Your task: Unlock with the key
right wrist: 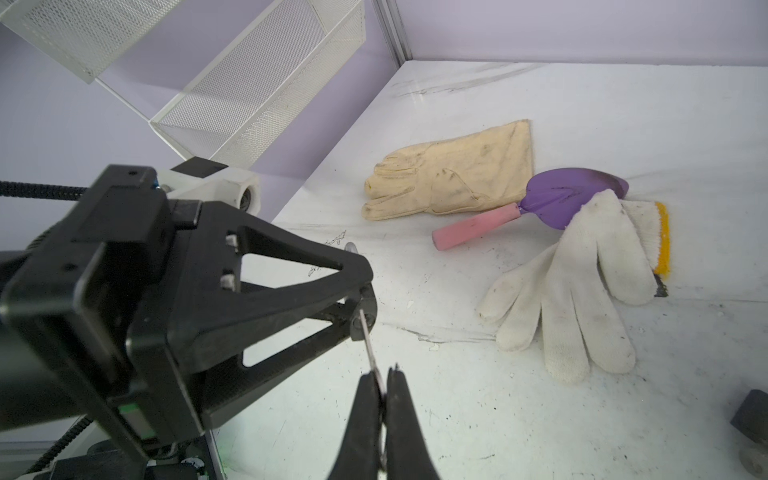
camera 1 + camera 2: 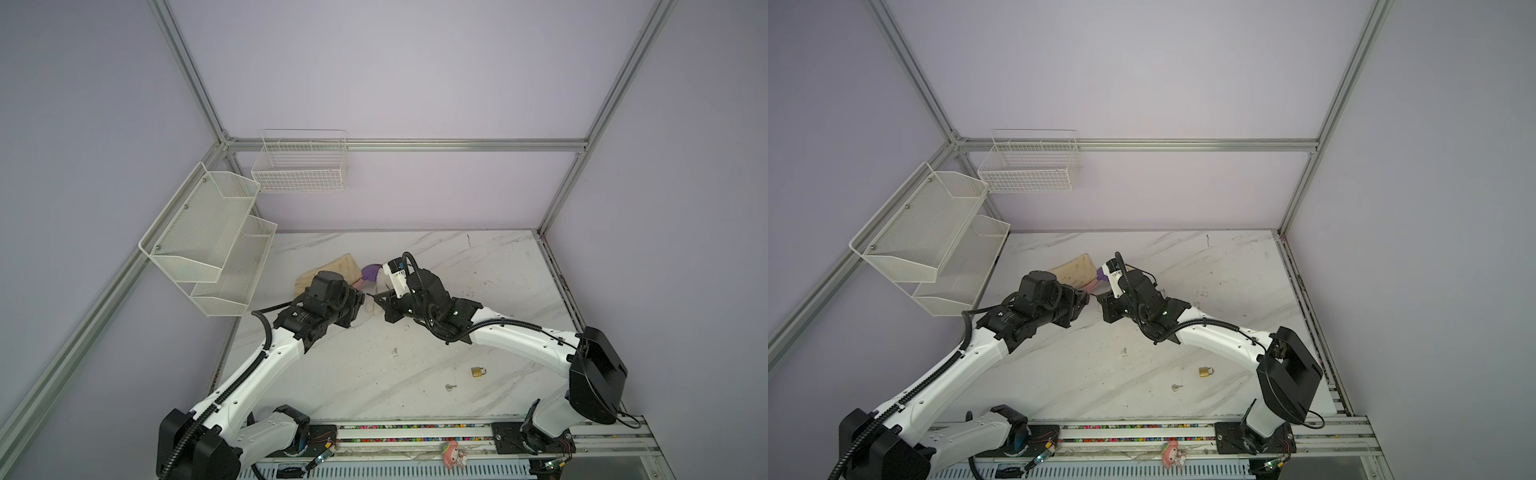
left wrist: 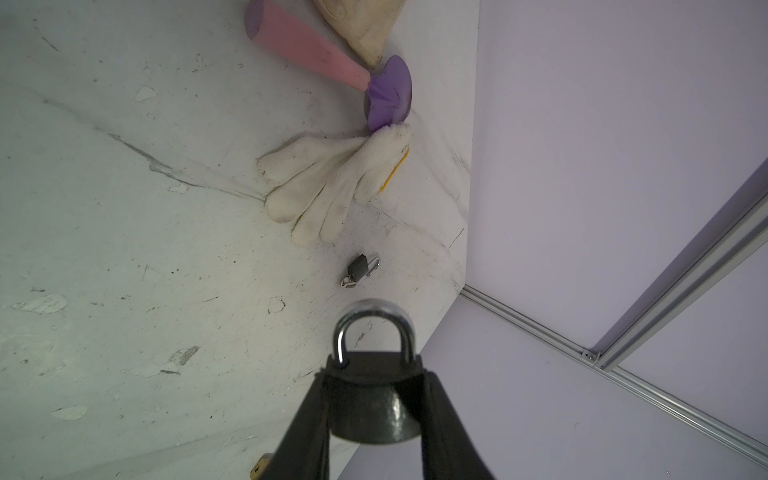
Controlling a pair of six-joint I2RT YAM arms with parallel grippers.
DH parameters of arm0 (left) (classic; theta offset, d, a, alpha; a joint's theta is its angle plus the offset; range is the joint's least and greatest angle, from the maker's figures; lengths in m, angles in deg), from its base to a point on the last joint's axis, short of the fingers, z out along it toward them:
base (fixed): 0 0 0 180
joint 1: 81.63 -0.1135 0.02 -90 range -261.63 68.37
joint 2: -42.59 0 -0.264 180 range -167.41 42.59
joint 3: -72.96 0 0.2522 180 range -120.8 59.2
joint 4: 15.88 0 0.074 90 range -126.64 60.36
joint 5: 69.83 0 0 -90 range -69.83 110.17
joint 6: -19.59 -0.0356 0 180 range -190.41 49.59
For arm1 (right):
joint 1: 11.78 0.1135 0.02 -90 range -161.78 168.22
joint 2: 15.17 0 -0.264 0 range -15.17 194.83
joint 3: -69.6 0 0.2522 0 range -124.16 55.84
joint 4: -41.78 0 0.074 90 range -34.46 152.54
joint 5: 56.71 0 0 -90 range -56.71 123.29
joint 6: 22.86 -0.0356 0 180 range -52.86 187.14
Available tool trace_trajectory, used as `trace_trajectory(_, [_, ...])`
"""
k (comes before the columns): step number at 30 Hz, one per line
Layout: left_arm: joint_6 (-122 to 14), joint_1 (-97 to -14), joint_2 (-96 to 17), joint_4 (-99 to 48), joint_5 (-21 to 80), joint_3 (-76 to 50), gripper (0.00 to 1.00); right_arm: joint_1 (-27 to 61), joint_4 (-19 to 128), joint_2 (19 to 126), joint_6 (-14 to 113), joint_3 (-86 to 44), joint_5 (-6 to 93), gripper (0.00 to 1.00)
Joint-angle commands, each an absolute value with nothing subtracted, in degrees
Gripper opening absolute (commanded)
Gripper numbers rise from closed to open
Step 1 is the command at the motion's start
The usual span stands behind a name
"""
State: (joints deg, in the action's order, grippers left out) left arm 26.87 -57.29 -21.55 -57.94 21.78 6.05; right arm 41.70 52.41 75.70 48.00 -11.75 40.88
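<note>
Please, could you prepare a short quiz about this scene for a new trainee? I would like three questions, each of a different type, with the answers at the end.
1. True or false: the left gripper grips the black padlock by its body, with the shackle sticking out free.
2. What is pinched in the right gripper? A) a coin B) the key C) a screw
3. Fill in: the brass padlock is in no gripper; it lies on the ____.

Key:
1. True
2. B
3. table
</note>
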Motion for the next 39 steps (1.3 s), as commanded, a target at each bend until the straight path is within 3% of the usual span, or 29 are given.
trace_trajectory(1, [25.7, -57.8, -20.0, -55.3, 23.0, 4.3, 0.0, 41.8, 53.3, 76.7, 49.9, -11.2, 41.1, 0.0])
trace_trajectory(39, [25.0, -57.8, -20.7, -54.6, 24.3, 2.8, 0.0, 43.0, 50.7, 77.9, 49.7, -12.8, 40.1, 0.0])
